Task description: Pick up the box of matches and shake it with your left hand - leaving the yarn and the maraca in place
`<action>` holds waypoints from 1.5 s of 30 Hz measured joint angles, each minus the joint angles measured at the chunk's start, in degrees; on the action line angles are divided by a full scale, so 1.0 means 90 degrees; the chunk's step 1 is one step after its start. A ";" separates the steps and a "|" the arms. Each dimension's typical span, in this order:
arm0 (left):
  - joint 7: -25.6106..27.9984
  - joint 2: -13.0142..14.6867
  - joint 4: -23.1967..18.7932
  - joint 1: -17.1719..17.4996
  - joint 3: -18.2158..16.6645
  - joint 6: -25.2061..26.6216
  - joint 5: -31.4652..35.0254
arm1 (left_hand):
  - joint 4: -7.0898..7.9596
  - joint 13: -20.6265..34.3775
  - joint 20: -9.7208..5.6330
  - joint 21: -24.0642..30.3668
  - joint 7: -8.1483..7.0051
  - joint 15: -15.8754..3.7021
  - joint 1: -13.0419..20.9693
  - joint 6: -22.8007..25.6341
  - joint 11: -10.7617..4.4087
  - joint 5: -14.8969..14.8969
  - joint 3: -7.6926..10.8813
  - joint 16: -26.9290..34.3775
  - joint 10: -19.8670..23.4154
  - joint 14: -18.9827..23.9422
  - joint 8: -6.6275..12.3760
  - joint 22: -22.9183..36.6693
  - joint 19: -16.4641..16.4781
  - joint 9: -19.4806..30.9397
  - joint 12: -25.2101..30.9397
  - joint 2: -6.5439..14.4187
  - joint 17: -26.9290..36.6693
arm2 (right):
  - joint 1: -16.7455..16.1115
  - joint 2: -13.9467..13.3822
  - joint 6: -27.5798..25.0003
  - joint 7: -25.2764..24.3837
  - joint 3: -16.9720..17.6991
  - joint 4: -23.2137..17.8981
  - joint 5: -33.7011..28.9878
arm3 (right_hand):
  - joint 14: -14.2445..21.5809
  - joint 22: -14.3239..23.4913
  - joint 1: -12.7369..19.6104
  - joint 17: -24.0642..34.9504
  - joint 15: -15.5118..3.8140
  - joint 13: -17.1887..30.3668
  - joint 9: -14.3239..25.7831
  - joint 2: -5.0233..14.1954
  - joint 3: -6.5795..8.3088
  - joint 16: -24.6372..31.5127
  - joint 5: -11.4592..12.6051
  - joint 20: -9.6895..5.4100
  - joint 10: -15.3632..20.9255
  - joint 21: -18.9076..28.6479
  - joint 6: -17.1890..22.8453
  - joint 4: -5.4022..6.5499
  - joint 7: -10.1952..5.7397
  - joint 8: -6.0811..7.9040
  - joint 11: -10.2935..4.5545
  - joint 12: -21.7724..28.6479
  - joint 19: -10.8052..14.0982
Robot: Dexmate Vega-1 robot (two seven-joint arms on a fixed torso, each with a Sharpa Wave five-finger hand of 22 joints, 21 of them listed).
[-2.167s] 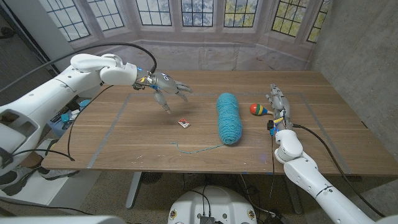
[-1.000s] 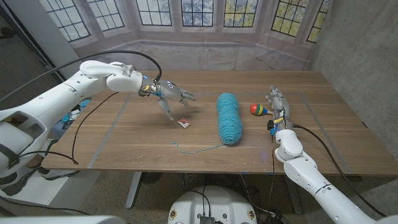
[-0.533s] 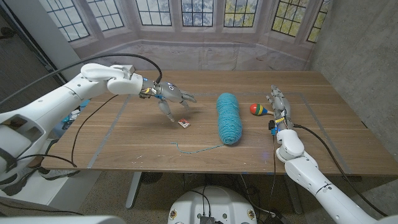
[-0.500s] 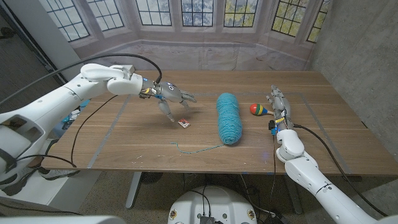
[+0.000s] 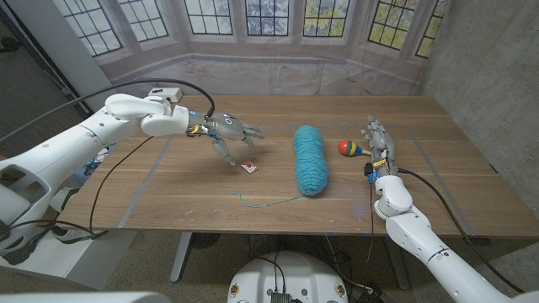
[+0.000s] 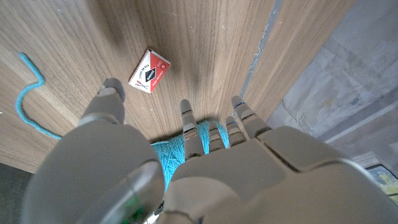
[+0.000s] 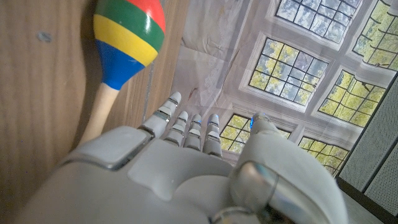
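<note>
Wooden table point(image 5: 210, 189) w/ pale tape lines; bare wood all round the small red-and-white box of matches point(image 5: 248, 167), which lies flat approx mid-table, left of centre. Box = thin cardboard rectangle, red face w/ white band & dark print, too small to read. In left wrist view the box point(image 6: 149, 71) sits just past the fingertips point(image 6: 112, 89), apart from them.

Left hand point(image 5: 229, 134) hovers over the table just behind & left of the box, fingers spread & pointing right, slightly down, holding nothing.

Long fuzzy teal skein of yarn point(image 5: 309, 159) lies right of the box, a short gap between; loose strand trails off to the left. Small wooden maraca point(image 5: 349, 148), red/yellow/green/blue striped head, pale stick handle, lies right of yarn.

Right hand point(image 5: 376, 140) is just beside the maraca, fingers straight & together, empty; near the right tape line.
</note>
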 measured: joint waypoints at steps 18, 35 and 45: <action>0.1129 0.0242 -0.0085 0.0338 -0.0037 0.0304 0.0498 | 0.0000 0.0033 -0.0052 0.0036 0.0006 -0.0120 0.0058 0.0250 -0.0114 -0.0049 0.0000 0.0000 0.0273 0.0258 0.0037 0.0031 0.0164 0.0029 0.0063 -0.0058 0.0000 | 0.0028 0.0051 0.0148 0.0060 0.0005 0.0134 0.0054 | 0.0000 0.0000 -0.0024 -0.0001 0.0000 0.0000 0.0000 0.0024 0.0000 0.0000 0.0000 0.0000 0.0000 0.0000 -0.0001 0.0000 0.0000 0.0000 0.0000 0.0000 -0.0001; 0.1739 0.0338 -0.0055 0.0436 0.0125 0.0645 0.0815 | 0.0000 0.0032 -0.0058 0.0036 -0.0014 -0.0113 0.0084 0.0475 -0.0113 -0.0048 0.0000 0.0000 0.0342 0.0319 0.0119 0.0030 0.0169 0.0058 0.0061 -0.0083 0.0000 | 0.0080 0.0116 0.0261 0.0125 0.0007 0.0281 0.0113 | 0.0000 0.0000 -0.0024 -0.0002 0.0000 0.0000 0.0000 0.0024 0.0036 0.0000 0.0000 0.0046 0.0000 0.0000 0.0057 -0.0035 0.0012 0.0000 0.0000 0.0000 0.0048; 0.1972 0.0305 0.0049 0.0430 0.0257 0.0712 0.0905 | 0.0021 0.0032 -0.0057 0.0036 -0.0014 -0.0147 0.0084 0.0475 -0.0113 -0.0048 -0.0021 0.0000 0.0341 0.0353 0.0119 0.0030 0.0169 0.0089 0.0061 -0.0083 0.0000 | 0.0070 0.0137 0.0315 0.0126 0.0008 0.0316 0.0124 | 0.0000 0.0000 -0.0024 -0.0002 0.0000 0.0000 0.0000 0.0024 0.0036 0.0000 0.0000 0.0012 0.0059 0.0000 0.0056 -0.0035 0.0012 0.0000 0.0009 0.0000 0.0081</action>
